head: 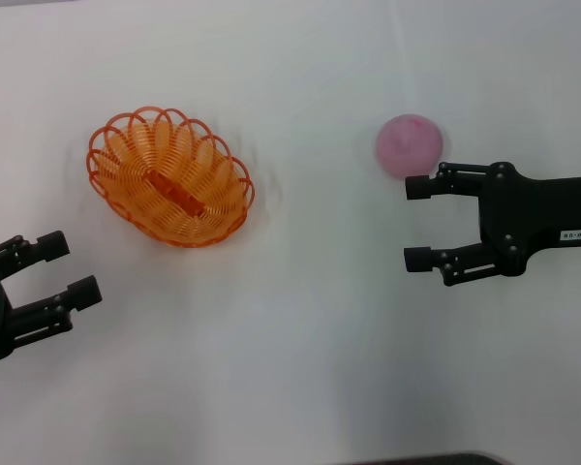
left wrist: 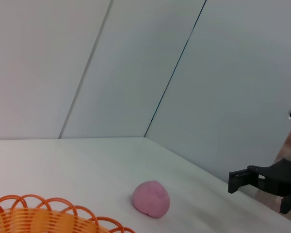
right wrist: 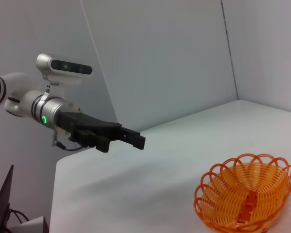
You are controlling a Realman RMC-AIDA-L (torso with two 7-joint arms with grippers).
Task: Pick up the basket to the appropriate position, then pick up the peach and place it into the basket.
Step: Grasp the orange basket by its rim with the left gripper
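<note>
The orange basket (head: 223, 182) sits empty on the white table at the left of centre, and its coiled wall shows in the right wrist view (right wrist: 223, 194). The pink peach (head: 409, 145) lies on the table at the right, also seen in the left wrist view (left wrist: 151, 198). My right gripper (head: 416, 223) is open just in front of the peach, one fingertip close to its near edge, nothing between the fingers. My left gripper (head: 70, 268) is open and empty at the lower left, a short way in front of the basket.
The white table (head: 300, 349) stretches between the two arms. Grey walls stand behind it in both wrist views. The left arm (right wrist: 48, 109) with its camera reaches over the table's far edge in the right wrist view.
</note>
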